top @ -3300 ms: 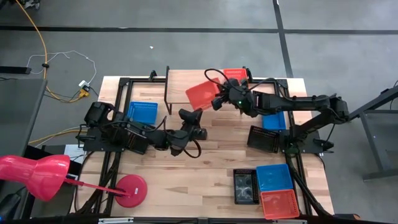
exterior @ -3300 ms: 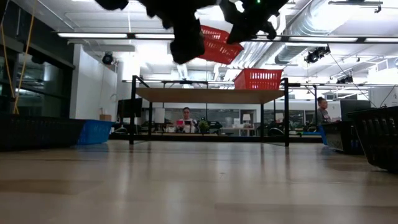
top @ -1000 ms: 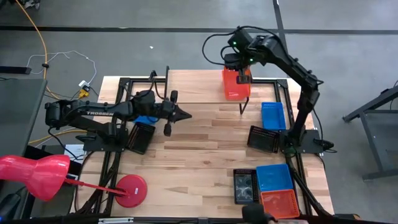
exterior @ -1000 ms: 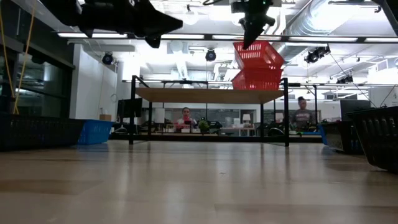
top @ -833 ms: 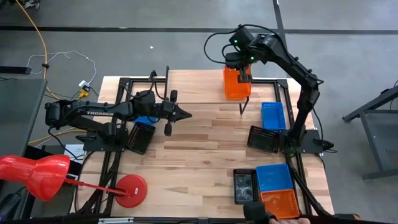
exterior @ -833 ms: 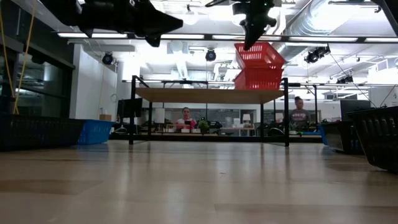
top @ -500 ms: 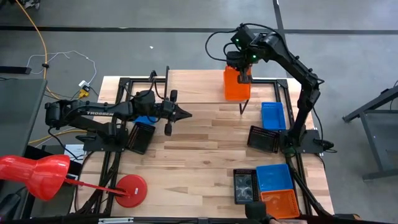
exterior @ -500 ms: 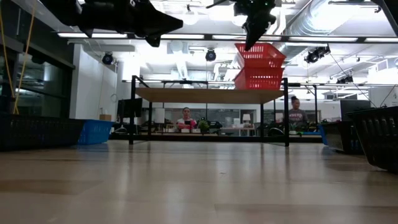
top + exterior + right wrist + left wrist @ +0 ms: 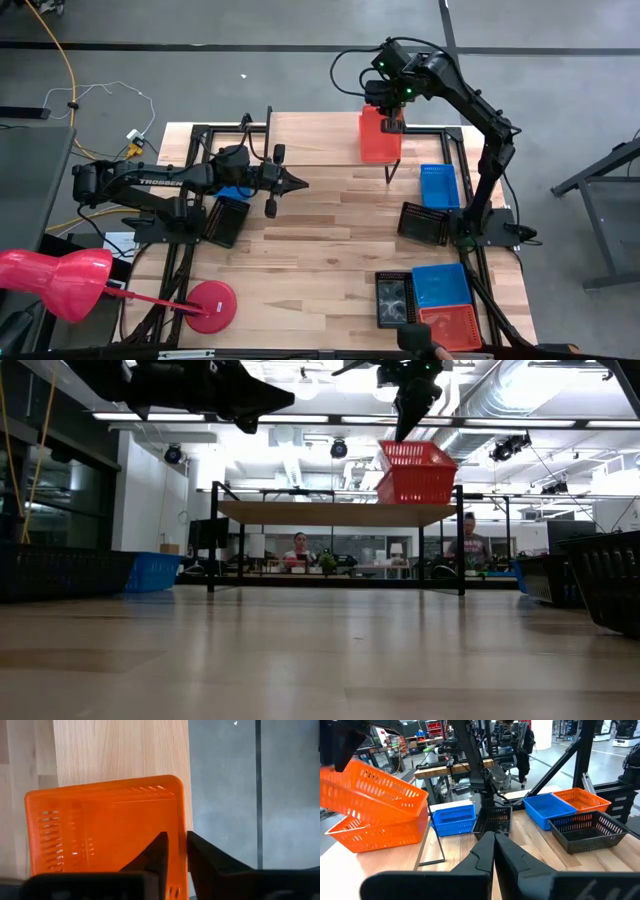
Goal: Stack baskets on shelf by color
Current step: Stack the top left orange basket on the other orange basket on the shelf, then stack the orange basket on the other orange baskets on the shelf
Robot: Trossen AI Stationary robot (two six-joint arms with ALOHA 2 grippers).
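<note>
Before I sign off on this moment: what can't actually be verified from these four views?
- Right gripper: its fingers straddle the top red-orange basket's wall; the right wrist view doesn't settle grip or release.
- Lower red-orange basket: covered by the top one in the high view; the left wrist view shows the top one tilted, not nested.
- Basket under the left arm: partly hidden in the high view.
- Shelf: its top surface is edge-on in the low view.

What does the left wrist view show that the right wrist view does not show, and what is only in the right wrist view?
Only the left wrist view shows the blue basket, two black baskets, a blue and an orange basket side by side, and the shut left gripper. Only the right wrist view shows the right gripper astride the top basket's wall, and the grey floor past the shelf. Both show the orange top basket.
</note>
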